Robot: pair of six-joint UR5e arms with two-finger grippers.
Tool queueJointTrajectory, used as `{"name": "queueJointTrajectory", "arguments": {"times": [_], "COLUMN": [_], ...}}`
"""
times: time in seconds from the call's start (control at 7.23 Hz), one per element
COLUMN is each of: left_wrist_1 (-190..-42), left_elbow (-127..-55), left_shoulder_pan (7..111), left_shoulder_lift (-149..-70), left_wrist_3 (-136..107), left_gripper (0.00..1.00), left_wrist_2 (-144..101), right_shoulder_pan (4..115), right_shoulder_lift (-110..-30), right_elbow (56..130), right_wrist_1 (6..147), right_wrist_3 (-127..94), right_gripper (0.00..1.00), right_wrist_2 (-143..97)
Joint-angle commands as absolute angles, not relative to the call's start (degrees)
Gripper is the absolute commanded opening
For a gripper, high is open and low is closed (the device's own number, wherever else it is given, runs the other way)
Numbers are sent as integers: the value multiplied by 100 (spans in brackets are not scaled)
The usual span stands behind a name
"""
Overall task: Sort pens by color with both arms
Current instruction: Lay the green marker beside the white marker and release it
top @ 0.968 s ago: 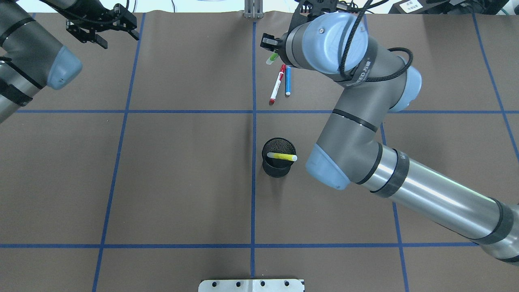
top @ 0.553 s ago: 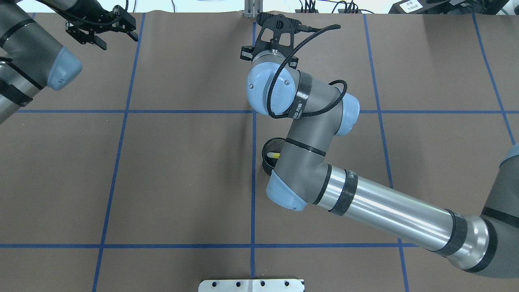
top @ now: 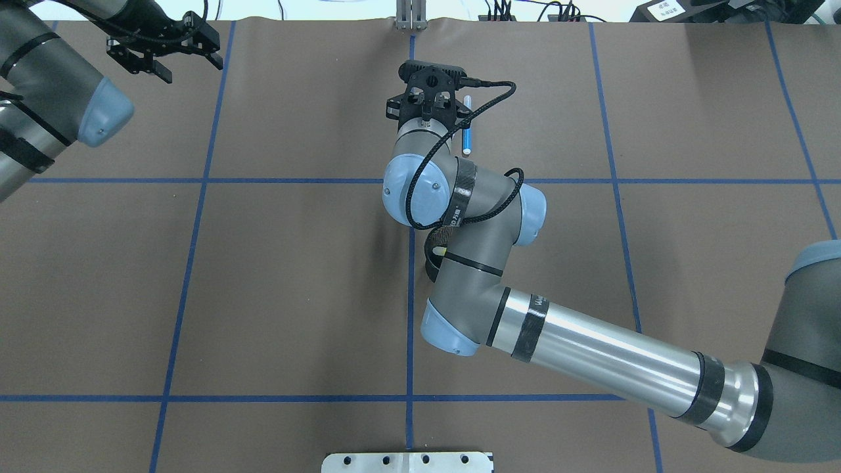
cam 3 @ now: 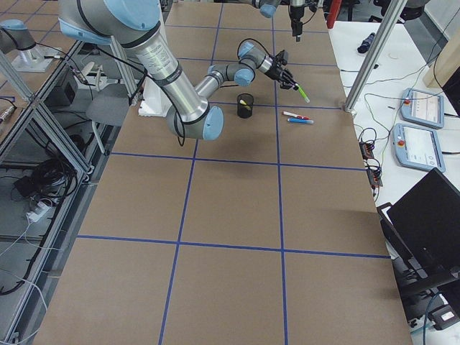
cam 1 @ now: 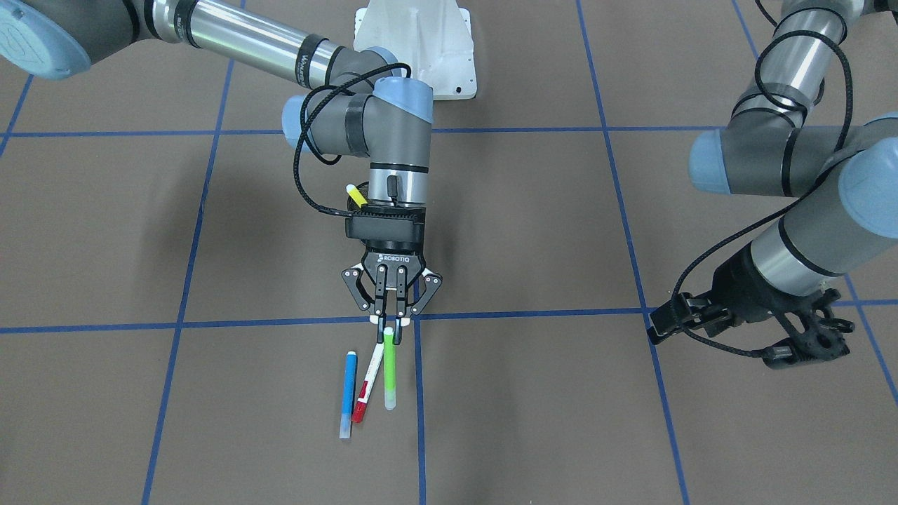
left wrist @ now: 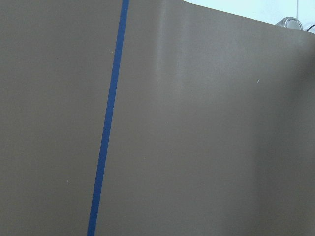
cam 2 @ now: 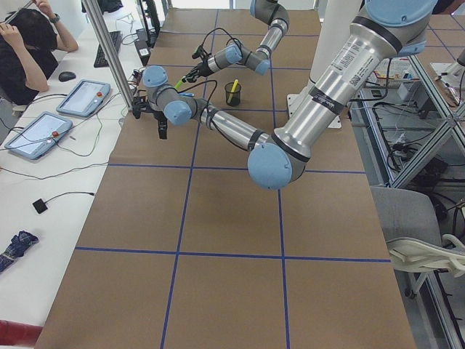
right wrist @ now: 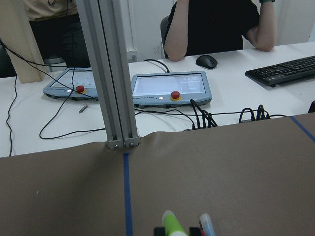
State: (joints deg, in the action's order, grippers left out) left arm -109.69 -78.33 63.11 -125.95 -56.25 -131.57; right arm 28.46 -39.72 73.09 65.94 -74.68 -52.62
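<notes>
Green pen pinched by one end in right gripper fingers, left gripper fingers wide; risk of slip onto red-capped pen beside, from short hold.

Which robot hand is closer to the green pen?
Right. The right gripper is clamped on one end of the green pen. The left gripper hangs open far off to the side.

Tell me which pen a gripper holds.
The light green pen, pinched at one end by the right gripper. The blue pen and red-capped pen lie on the table; the yellow pen stands in the mesh cup.
</notes>
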Motion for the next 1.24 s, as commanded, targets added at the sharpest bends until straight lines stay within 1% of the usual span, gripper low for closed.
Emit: {"name": "queueJointTrajectory", "arguments": {"times": [0.0,0.28,0.55,1.11], "left_wrist_1": [-10969,-10977,-10969,-10978], "left_elbow": [-7761,-7664,-7655,-7612], "left_shoulder_pan": [6311,6302,6302,6302], "left_shoulder_lift": [-12604,-12630,-12639,-12630], "left_wrist_3": [-5625,-5616,-5625,-5616], "left_gripper": [100,100,100,100], "left_wrist_2": [-13157,-13148,-13148,-13148], "right_shoulder_pan": [2787,2716,2716,2716], "right_shoulder_lift": [-4025,-4034,-3947,-3850], "right_elbow": [7049,6918,6603,6478], "right_wrist_1": [5646,5616,5625,5616], "right_wrist_3": [-7155,-7128,-7049,-7049], "right_gripper": [0,0,0,0], "right_wrist_2": [-5352,-5265,-4993,-4975]}}
